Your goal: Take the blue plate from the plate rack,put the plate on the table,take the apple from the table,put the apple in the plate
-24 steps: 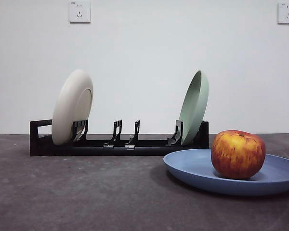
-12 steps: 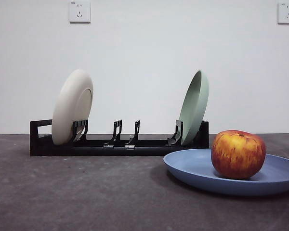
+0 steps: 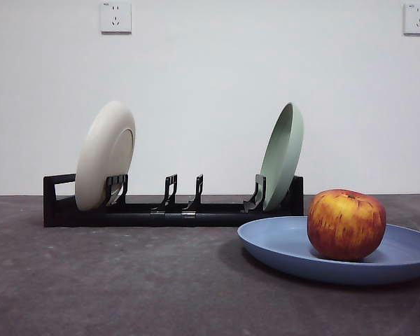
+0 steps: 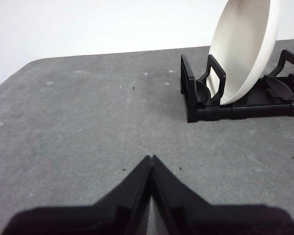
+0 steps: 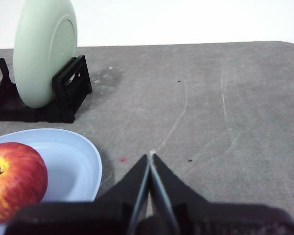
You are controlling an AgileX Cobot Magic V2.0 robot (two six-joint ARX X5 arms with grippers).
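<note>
At lower right, the apple [image 3: 346,224] rests in the blue plate [image 3: 280,246]; both tools [image 4: 151,159] [image 5: 151,154], pressed together, should stay clear.

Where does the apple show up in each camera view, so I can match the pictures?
Front view: the apple sits in the blue plate, lower right.
Left wrist view: not in it.
Right wrist view: apple at the lower left edge, in the plate.
Shared landmark: the pale green plate.
</note>
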